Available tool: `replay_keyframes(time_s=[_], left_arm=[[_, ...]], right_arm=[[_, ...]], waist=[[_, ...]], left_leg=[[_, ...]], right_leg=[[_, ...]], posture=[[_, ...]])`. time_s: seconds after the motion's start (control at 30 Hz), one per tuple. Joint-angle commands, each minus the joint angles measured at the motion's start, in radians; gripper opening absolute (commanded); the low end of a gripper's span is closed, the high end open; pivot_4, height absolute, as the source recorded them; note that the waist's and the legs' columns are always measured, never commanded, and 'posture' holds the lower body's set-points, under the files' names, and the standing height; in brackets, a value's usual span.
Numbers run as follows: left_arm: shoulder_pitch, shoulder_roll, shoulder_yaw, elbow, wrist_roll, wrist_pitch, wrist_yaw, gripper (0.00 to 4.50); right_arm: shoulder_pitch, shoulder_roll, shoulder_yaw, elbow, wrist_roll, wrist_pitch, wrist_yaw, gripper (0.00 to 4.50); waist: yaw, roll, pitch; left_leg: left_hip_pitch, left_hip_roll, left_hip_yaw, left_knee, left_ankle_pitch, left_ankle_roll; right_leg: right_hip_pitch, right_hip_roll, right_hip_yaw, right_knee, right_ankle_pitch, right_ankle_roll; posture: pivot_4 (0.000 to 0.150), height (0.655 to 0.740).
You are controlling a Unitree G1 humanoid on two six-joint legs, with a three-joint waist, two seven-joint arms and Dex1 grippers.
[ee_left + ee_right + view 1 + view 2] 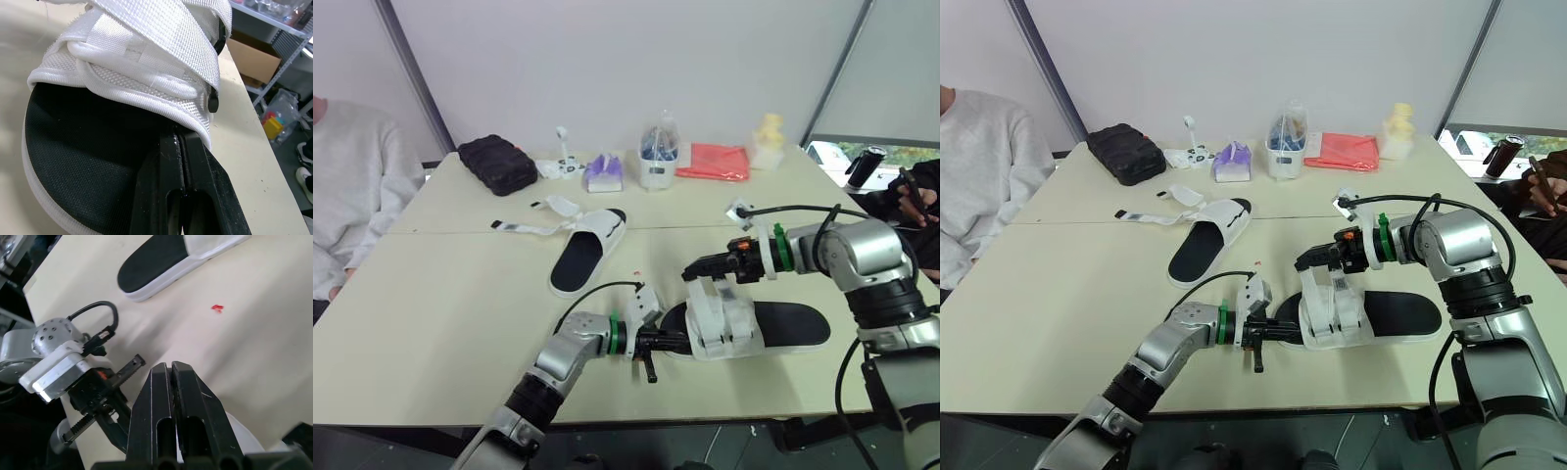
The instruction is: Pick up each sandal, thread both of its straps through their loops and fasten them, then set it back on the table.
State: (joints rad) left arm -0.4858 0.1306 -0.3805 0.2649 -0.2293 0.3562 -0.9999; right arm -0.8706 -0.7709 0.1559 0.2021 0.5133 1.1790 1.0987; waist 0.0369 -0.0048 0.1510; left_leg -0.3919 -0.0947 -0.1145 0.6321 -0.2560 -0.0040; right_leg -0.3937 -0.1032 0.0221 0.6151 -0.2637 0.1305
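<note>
The near sandal (744,328), with a black insole and white upper, lies on the table (450,313) in front of me. My left gripper (674,341) is at its toe end. Its fingers (181,181) are pressed together, tips against the rim of the white upper (146,73). My right gripper (690,269) hovers just above the upper, shut on a white strap (1309,286) that it holds pulled upward. The second sandal (582,257) lies farther back, its straps (524,227) spread loose on the table.
Along the back of the table are a black case (497,164), a purple pack (604,173), a clear container (659,157), a red bag (713,162) and a yellow item (769,137). A person in a grey sweater (352,196) sits at the left. Another person's hand (911,196) is at the right.
</note>
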Motion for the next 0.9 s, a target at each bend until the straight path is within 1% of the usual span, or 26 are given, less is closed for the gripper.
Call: replay_keyframes(time_s=[0.03,0.33,0.47,0.53,0.57,0.63,0.73,0.83,0.87,0.9], left_arm=[[0.009,0.014,-0.006,0.054,0.042,0.014,0.032,0.0],[0.008,0.013,-0.005,0.056,0.044,0.013,0.036,0.0],[0.006,0.013,-0.005,0.058,0.045,0.013,0.036,0.0],[0.006,0.013,-0.004,0.058,0.045,0.013,0.036,0.0],[0.006,0.013,-0.004,0.058,0.045,0.012,0.036,0.0],[0.008,0.014,-0.004,0.055,0.045,0.007,0.037,0.0],[0.016,0.016,-0.002,0.049,0.044,0.001,0.038,0.0],[0.024,0.021,0.001,0.041,0.041,-0.007,0.036,0.0],[0.023,0.023,0.005,0.041,0.042,-0.022,0.034,0.0],[0.021,0.024,0.011,0.04,0.039,-0.032,0.034,0.0]], right_arm=[[0.024,-0.03,0.0,0.003,-0.049,-0.061,-0.023,0.04],[0.118,-0.055,0.129,-0.017,-0.184,-0.194,-0.024,0.04],[0.117,-0.044,0.127,-0.011,-0.207,-0.225,-0.023,0.04],[0.108,-0.037,0.103,0.004,-0.209,-0.239,-0.032,0.04],[0.098,-0.026,0.063,0.015,-0.194,-0.252,-0.041,0.29],[0.062,-0.007,-0.055,0.025,-0.105,-0.19,-0.042,0.92],[0.036,0.005,-0.173,0.029,-0.041,-0.13,-0.076,2.5],[0.057,-0.019,-0.305,0.013,0.017,-0.086,-0.105,4.11],[0.091,-0.043,-0.351,0.011,0.031,-0.069,-0.11,4.47],[0.128,-0.064,-0.387,0.006,0.043,-0.056,-0.11,4.47]], waist=[[0.0,0.0,0.0],[0.0,0.0,0.0],[0.0,0.0,0.0],[-0.001,0.0,0.0],[-0.001,0.0,0.0],[0.0,0.0,0.0],[0.001,0.0,0.0],[0.003,0.0,0.0],[0.003,0.0,0.0],[0.005,0.0,0.0]], left_leg=[[0.0,0.0,0.0,0.0,0.0,0.0],[0.0,0.0,0.0,0.0,0.0,0.0],[0.001,0.0,0.0,0.0,0.0,0.0],[0.001,0.0,0.0,0.0,0.0,0.0],[0.001,0.0,0.0,0.001,0.0,0.0],[0.001,0.0,0.0,0.001,0.0,0.0],[0.0,0.0,0.0,0.0,0.0,0.0],[0.0,0.0,0.0,0.0,0.0,0.0],[0.0,0.0,0.0,0.0,0.0,0.0],[0.0,0.0,0.0,-0.001,0.0,0.0]], right_leg=[[0.0,0.0,0.0,0.0,0.0,0.0],[0.0,0.0,0.0,0.0,0.0,0.0],[0.001,0.0,0.0,0.0,0.0,0.0],[0.001,0.0,0.0,0.0,0.0,0.0],[0.001,0.0,0.0,0.0,0.0,0.0],[0.001,0.0,0.0,0.0,0.0,0.0],[0.0,0.0,0.0,0.0,0.0,0.0],[0.0,0.0,0.0,0.0,0.0,0.0],[0.0,0.0,0.0,0.0,0.0,0.0],[0.0,0.0,0.0,0.0,0.0,0.0]], posture=[[0.15,0.74],[0.15,0.74],[0.15,0.74],[0.15,0.74],[0.15,0.74],[0.15,0.74],[0.15,0.74],[0.15,0.74],[0.15,0.74],[0.15,0.74]])
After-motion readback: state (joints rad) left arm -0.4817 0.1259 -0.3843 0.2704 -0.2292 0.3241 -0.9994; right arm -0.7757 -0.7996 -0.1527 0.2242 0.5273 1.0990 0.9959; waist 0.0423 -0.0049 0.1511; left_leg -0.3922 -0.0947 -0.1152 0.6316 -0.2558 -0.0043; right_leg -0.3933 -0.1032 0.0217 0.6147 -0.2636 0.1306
